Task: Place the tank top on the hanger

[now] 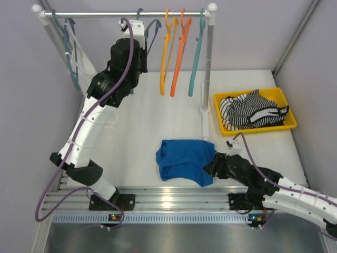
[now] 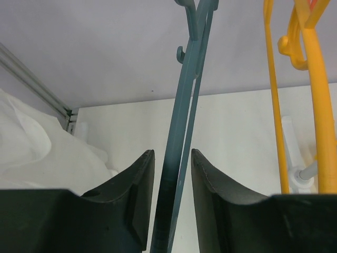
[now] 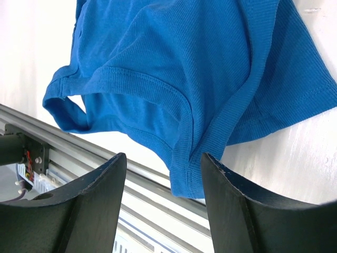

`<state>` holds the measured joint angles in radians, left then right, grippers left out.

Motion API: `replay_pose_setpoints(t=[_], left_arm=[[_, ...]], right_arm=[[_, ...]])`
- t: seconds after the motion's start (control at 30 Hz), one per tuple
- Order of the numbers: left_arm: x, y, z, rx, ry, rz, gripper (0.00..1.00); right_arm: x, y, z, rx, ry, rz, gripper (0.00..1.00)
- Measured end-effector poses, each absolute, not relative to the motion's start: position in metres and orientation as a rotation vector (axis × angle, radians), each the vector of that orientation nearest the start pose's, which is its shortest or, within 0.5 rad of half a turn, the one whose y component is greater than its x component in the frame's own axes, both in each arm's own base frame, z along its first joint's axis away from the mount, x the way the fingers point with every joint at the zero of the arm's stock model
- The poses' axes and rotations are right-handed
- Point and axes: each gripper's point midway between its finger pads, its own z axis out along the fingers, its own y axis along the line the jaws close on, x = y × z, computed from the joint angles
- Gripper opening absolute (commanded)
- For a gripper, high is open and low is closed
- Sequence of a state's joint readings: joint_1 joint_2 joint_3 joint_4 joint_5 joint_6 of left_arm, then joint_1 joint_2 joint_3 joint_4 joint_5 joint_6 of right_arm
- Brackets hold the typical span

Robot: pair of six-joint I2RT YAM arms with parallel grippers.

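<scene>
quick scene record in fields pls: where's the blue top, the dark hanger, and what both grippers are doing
tank top: lying crumpled on the table, not hung
hanger: hanging from the rail
left gripper: jaws straddle the hanger, slim gap showing
right gripper: open, over the tank top's hem
striped garment: in the yellow tray

Ribbed-cloth tank top (image 3: 174,63) — plastic hanger (image 2: 178,132)
</scene>
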<state>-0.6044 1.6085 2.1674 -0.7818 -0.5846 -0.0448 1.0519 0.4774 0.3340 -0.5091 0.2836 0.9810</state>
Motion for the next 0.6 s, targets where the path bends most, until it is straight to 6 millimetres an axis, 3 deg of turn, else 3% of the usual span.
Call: replay_pose_setpoints(t=[0.6], left_arm=[[0.3968, -0.1614, 0.4614, 0.137, 1.762, 0.063, 0.31]], right_arm=[[0.1238, 0.1851, 0.0908, 0.093, 2.305, 0.816, 0.58]])
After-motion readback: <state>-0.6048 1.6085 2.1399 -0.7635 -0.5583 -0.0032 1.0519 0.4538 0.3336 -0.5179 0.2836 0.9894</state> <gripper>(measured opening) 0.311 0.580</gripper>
